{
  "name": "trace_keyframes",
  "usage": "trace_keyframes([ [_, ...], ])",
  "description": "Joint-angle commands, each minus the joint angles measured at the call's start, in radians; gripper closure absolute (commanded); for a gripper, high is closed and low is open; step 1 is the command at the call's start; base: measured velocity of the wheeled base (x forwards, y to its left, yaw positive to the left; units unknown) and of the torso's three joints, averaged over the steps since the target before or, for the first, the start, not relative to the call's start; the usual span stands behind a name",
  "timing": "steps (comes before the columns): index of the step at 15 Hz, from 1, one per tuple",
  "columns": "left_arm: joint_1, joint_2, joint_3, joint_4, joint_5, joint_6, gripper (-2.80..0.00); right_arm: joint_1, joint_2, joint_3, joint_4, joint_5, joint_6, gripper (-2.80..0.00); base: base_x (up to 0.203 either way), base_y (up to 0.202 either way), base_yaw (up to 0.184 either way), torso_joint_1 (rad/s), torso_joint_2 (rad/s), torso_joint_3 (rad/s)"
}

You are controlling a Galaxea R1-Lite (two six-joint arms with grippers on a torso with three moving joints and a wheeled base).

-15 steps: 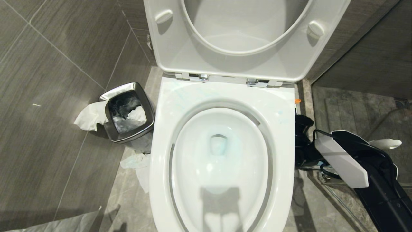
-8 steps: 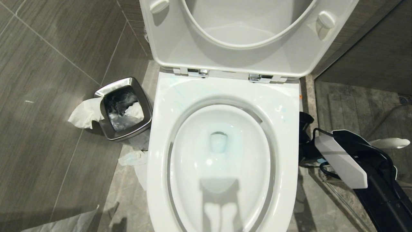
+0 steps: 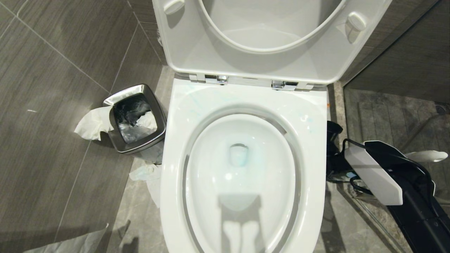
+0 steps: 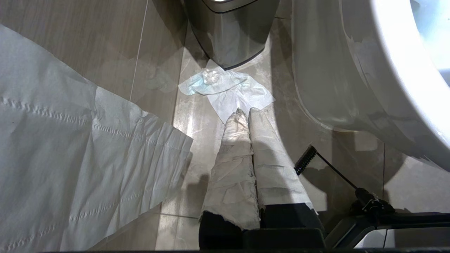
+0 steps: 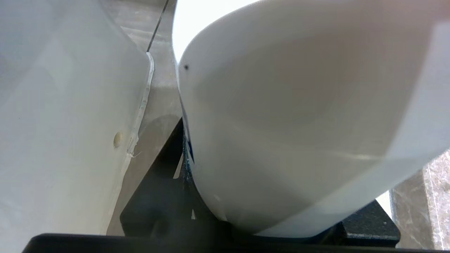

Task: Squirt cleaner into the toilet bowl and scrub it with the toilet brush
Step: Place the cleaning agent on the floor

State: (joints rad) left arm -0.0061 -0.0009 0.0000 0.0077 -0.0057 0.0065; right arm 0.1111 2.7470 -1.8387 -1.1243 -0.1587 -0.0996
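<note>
1. Right gripper [image 3: 333, 140]: positioned low beside the right flank of the toilet bowl [image 3: 242, 98], below the level of its rim. In the right wrist view, a white container [image 5: 299, 116] is seen seated between the two black jaws, which are set at about half width on its body. The container stands just beside the outer wall of the bowl; a strip of floor is seen between them. Its cap is not shown.

2. Left gripper [image 4: 245, 111]: its paper-wrapped fingers [image 4: 233, 154] are pressed together, with nothing held between them. It is suspended above the floor to the left of the bowl. A crumpled tissue [image 4: 225, 88] lies on the floor just beyond the fingertips, and a broad sheet of toilet paper [image 4: 70, 158] is spread to one side.

3. Toilet bowl: seen from above in the head view, with seat and lid [image 3: 246, 66] raised upright. The water at the outlet is tinted pale blue.

4. Toilet brush [image 3: 427, 155]: only the rounded white handle tip is visible, to the right of the bowl and beyond the right arm. The bristle head is hidden.

5. Steel bin [image 3: 137, 119]: placed on the floor against the left side of the bowl, with tissue draped over its edge.
</note>
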Motion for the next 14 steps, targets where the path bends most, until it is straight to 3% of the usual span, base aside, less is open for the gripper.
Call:
trace_keyframes([
  [1,0.000,0.001,0.003,0.000,0.000,0.000,0.00,0.001,0.002,-0.002,-0.003,-0.001,-0.001,0.00,0.000,0.000,0.000,0.000,0.00,0.000],
  [14,0.000,0.001,0.002,0.000,0.000,0.000,0.00,-0.002,0.010,0.010,-0.047,-0.007,-0.022,0.00,0.000,0.000,0.000,0.000,0.00,0.000],
])
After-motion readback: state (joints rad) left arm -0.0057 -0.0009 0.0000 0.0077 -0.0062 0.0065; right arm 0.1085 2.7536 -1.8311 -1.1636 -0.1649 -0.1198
